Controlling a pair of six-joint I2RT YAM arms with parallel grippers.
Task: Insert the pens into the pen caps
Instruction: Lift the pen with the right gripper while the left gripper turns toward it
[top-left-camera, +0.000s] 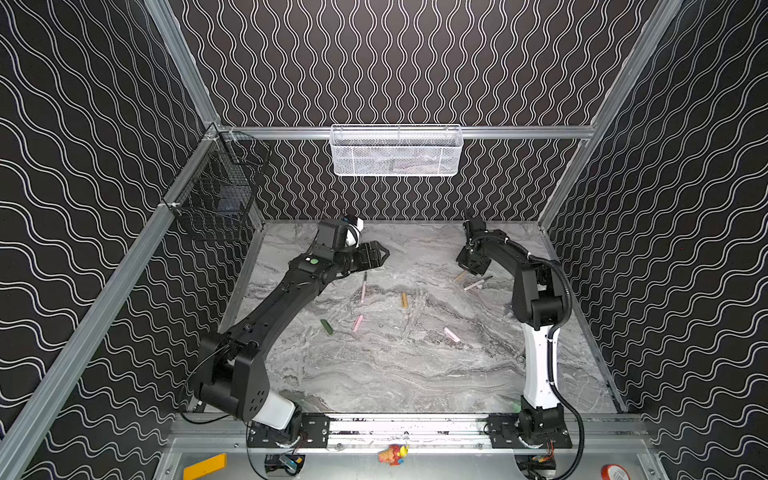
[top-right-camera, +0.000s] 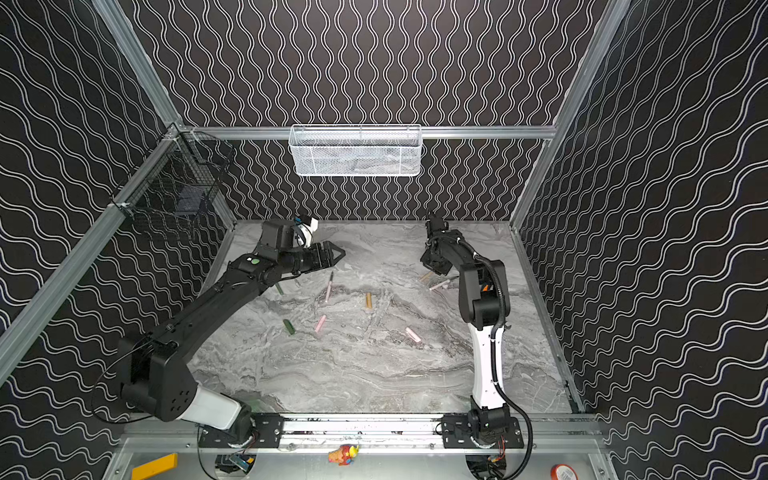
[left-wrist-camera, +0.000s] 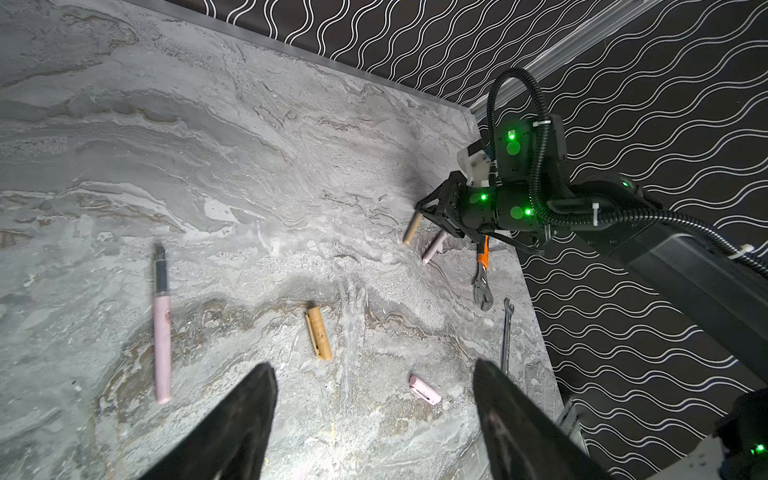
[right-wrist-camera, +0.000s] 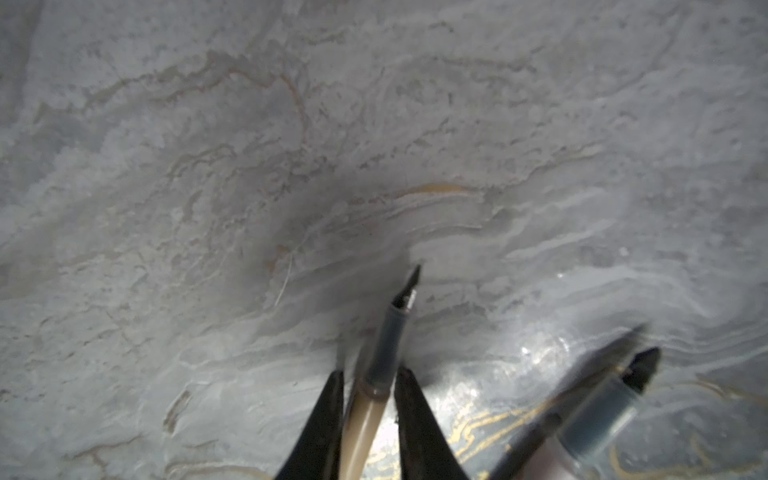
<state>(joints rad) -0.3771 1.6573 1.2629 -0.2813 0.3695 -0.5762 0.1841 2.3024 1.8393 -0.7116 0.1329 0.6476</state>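
At the far left of the table (top-left-camera: 395, 374): left gripper (top-left-camera: 376, 255) hovers above the surface, jaws wide, nothing between them

Far right: right gripper (right-wrist-camera: 370, 371) down at the surface, jaws narrow on either side of the tan pen (right-wrist-camera: 361, 428), just behind its dark tip section. Cannot tell whether they press it. Right pink pen (top-left-camera: 473, 284) lies just beside

Risks (judgement):
- hold sits near the tip end, so the long barrel may droop or swing on the lift
- slim round barrel could roll out if the jaws meet off-centre
- a finger may nudge the neighbouring pink pen
- a tilted pen would miss the mouth of the gold cap (top-left-camera: 404, 300) and shove it along

Count, left to right:
- pens, 4: green pen (top-right-camera: 279, 288) (short stretch showing beside the left arm), left pink pen (top-left-camera: 363, 289), tan, right pink
- caps, 4: green cap (top-left-camera: 327, 327), left pink cap (top-left-camera: 358, 323), gold, right pink cap (top-left-camera: 451, 334)

All caps lie loose mid-table, well apart; no pen capped
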